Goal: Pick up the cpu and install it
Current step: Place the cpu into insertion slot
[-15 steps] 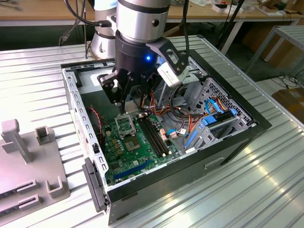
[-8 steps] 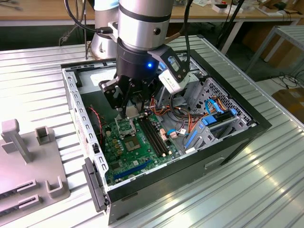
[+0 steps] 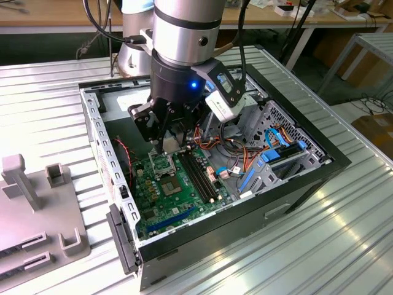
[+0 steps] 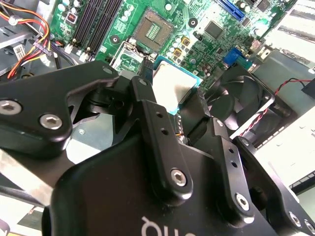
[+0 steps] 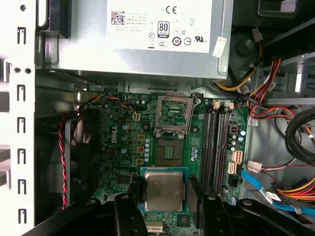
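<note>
The cpu point(image 5: 163, 191), a flat square chip with a pale silver-grey face, sits between my gripper's point(image 5: 164, 197) two black fingers point(image 5: 129, 209), and the gripper is shut on its edges. The second wrist view also has the cpu point(image 4: 173, 84) pinched in the gripper point(image 4: 173, 104). It hangs above the green motherboard point(image 5: 120, 142), a short way from the open socket point(image 5: 171, 148), whose silver metal frame point(image 5: 174, 114) is flipped up. In the exterior view the gripper point(image 3: 169, 145) is lowered inside the open computer case, just above the socket point(image 3: 163, 165).
A grey power supply point(image 5: 142, 34) lies beyond the socket. Black memory slots point(image 5: 216, 142) run beside it, and a black fan point(image 5: 83, 152) with red and black wires sits on the other side. Cable bundles point(image 5: 275, 83) crowd the drive bay. Grey fixtures point(image 3: 37, 209) stand outside the case point(image 3: 245, 203).
</note>
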